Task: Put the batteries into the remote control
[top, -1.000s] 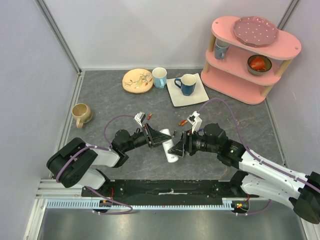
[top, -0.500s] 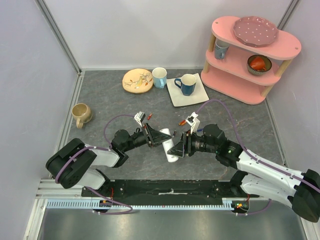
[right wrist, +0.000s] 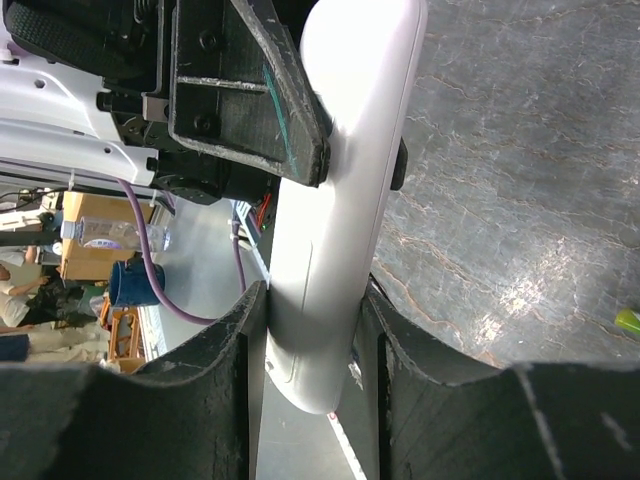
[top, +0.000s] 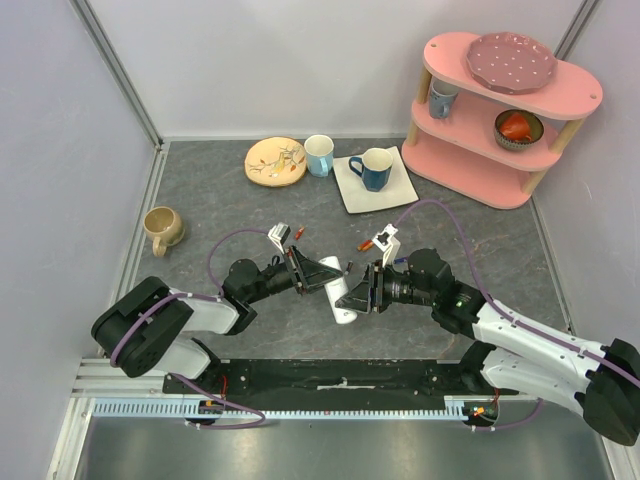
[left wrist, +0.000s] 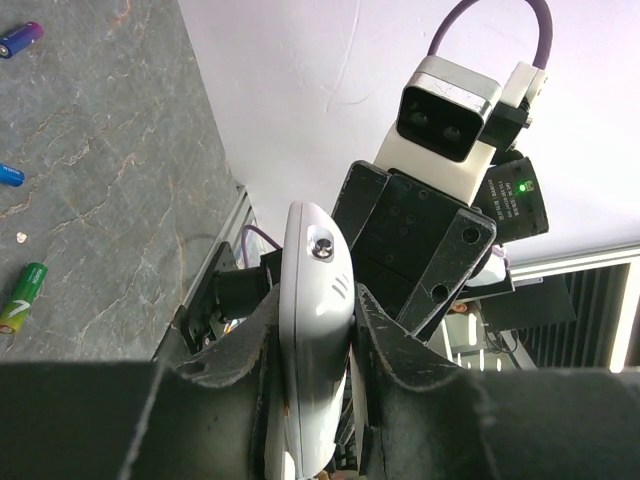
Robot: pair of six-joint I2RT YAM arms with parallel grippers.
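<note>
The white remote control [top: 340, 291] is held off the table between both arms near the table's middle. My left gripper [top: 325, 272] is shut on its upper end, and the left wrist view shows the remote [left wrist: 315, 300] edge-on between the fingers [left wrist: 268, 330]. My right gripper [top: 353, 296] is shut on its lower end, with the remote [right wrist: 345, 180] clamped between the pads [right wrist: 250, 320]. Batteries lie loose: a red-orange one [top: 299, 231] and another [top: 367, 245] beyond the grippers. The left wrist view shows a green one [left wrist: 22, 297], a blue one [left wrist: 8, 175] and a dark one [left wrist: 20, 40].
A pink shelf [top: 500, 140] with a plate, cup and bowl stands at the back right. A white square plate [top: 392, 185] carries a blue mug. A light blue cup [top: 319, 154], a patterned plate [top: 275, 161] and a tan mug [top: 162, 228] stand further back and left.
My right gripper has shifted slightly to the left along the remote. The left arm and the remote have barely moved.
</note>
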